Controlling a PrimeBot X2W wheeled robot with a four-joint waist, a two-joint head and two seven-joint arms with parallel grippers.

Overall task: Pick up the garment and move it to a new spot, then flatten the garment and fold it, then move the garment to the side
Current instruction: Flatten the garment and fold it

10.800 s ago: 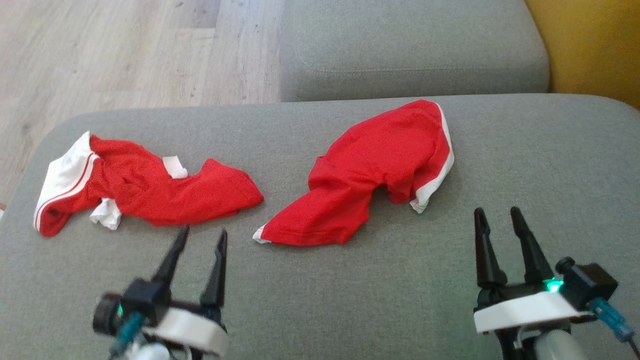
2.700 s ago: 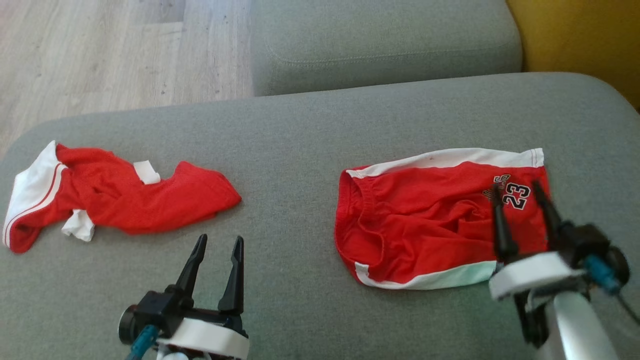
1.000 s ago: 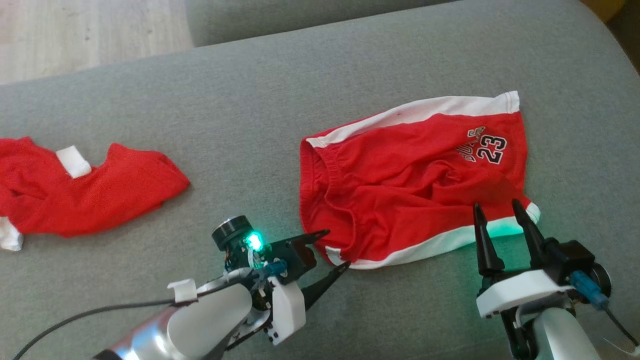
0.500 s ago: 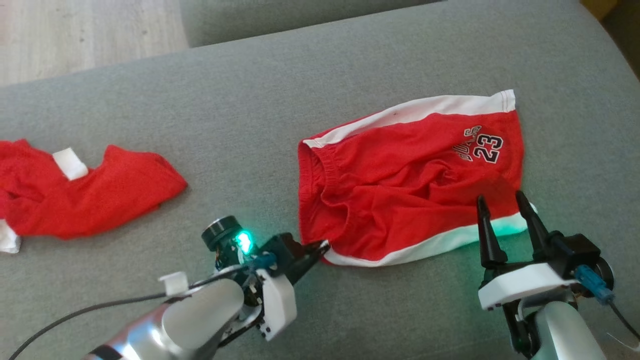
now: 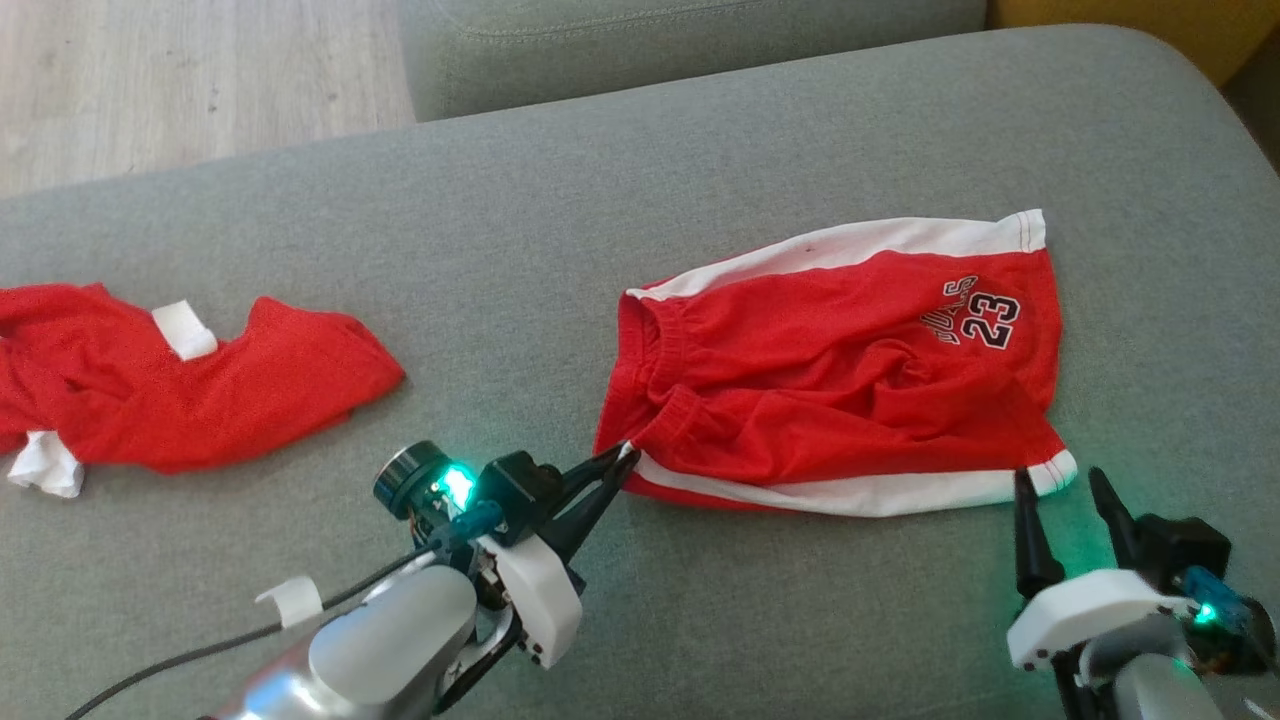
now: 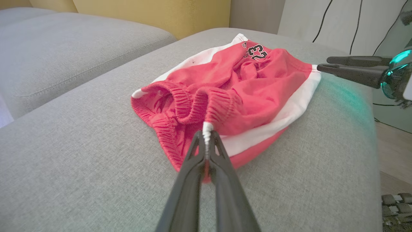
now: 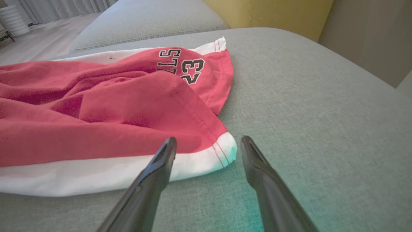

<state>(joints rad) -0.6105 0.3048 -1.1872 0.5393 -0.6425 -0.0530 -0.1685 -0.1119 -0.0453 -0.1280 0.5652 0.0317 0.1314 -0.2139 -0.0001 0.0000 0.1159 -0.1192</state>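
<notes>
**Shorts pinched at one waistband corner, other gripper spread at the hem**

Shorts (image 5: 840, 390), red with white side stripes and a black "23" on the far leg, lie mostly flat but rumpled on the grey sofa seat (image 5: 700, 200), right of centre in the head view. The elastic waistband faces the robot's left and the leg hems its right.

The left gripper (image 5: 622, 458) has its two dark fingers pressed together on the near waistband corner, where the white stripe ends. In the left wrist view a bit of white cloth shows squeezed between the tips.

The right gripper (image 5: 1057, 480) has its fingers spread apart and holds nothing. It sits at the near hem corner, and in the right wrist view the white corner lies just ahead of the gap between the fingers. Whether a finger touches the cloth cannot be told.

Well apart to the left lies a second red garment (image 5: 200, 390), crumpled. Beyond the seat are another grey cushion (image 5: 650, 50) and a wooden floor (image 5: 150, 80).
</notes>
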